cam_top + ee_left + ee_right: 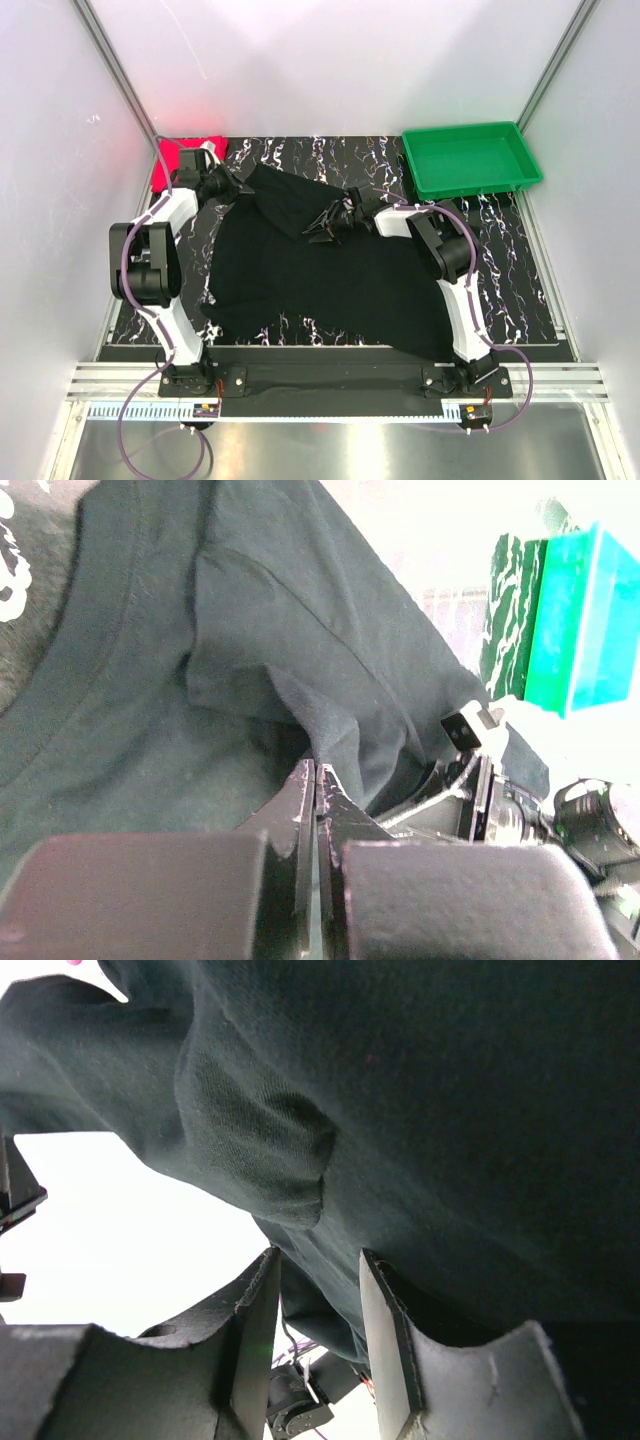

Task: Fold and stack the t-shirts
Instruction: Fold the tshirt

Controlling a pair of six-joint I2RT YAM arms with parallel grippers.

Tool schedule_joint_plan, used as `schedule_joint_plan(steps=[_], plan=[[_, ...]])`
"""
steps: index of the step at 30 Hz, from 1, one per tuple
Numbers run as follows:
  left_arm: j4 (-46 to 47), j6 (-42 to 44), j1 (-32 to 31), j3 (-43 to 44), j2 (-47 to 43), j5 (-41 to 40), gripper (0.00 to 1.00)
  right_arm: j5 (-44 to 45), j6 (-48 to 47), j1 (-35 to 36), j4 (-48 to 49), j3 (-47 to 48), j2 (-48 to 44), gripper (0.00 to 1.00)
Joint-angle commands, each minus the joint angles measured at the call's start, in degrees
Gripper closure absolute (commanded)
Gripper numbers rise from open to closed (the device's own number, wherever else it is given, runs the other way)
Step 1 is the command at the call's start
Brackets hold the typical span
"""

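Observation:
The black t-shirt (330, 280) lies spread over the middle of the table, with its far part lifted and bunched. My left gripper (232, 187) is shut on a fold of the shirt's far left part; in the left wrist view its jaws (316, 770) pinch the black cloth (250, 630). My right gripper (328, 226) is at the bunched cloth near the middle; in the right wrist view its jaws (320, 1258) stand apart, with a hanging edge of black cloth (420, 1110) between them. The pinkish-red t-shirt (186, 151) lies folded at the far left corner.
A green plastic tray (470, 158) stands at the far right corner, also in the left wrist view (570, 620). The table (520, 260) has a black marbled top. White walls close in the left, right and back sides.

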Motion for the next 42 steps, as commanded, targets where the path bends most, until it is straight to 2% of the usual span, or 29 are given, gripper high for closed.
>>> schedule_joint_plan(steps=[1,9,13,16,29,42], plan=[[3.87,-1.78,0.68,2.40,1.75,-0.13,1.00,0.74,1.36,1.02,1.04,2.39,1.03,0.56],[5.89,-2.93,0.59,2.05,3.86,0.75,1.00,5.56,5.22,1.99,-0.01,4.06,1.29,0.58],[6.07,-2.84,0.77,1.96,3.95,0.83,1.00,7.94,8.04,2.43,-0.28,3.97,2.00,0.69],[6.07,-2.75,0.94,2.05,4.04,0.92,1.00,9.61,8.93,3.39,-1.24,4.50,2.44,0.71],[6.86,-3.37,1.03,2.58,5.27,2.77,1.00,16.73,7.87,5.24,-10.55,6.34,1.47,0.67],[7.30,-3.81,1.12,2.40,5.53,3.82,1.00,19.11,7.17,7.35,-16.70,9.51,3.31,0.64]])
